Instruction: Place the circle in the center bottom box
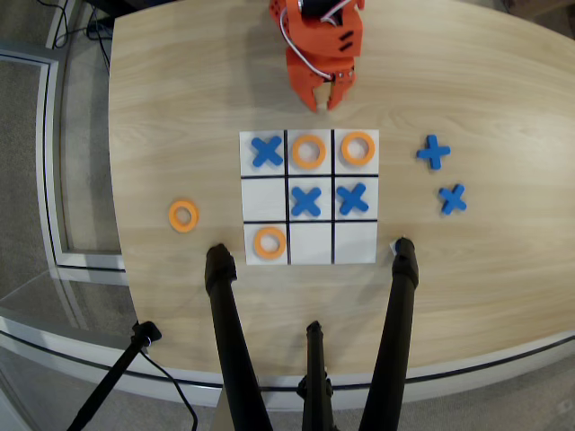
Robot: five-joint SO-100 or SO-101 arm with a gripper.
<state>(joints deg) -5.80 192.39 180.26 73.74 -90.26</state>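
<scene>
Pale wood desk (180,108) over grey flooring carries the tic-tac-toe board (309,197); the orange hand (322,101) hangs narrowly parted, empty, above it.

blue crosses (267,151) – three on board | two (433,153) on table (162,108)

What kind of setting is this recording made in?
Probably an office or lab demo setup: a light wood table on grey carpet, a tic-tac-toe board with orange rings and blue crosses, and black tripod legs holding the overhead camera.
</scene>
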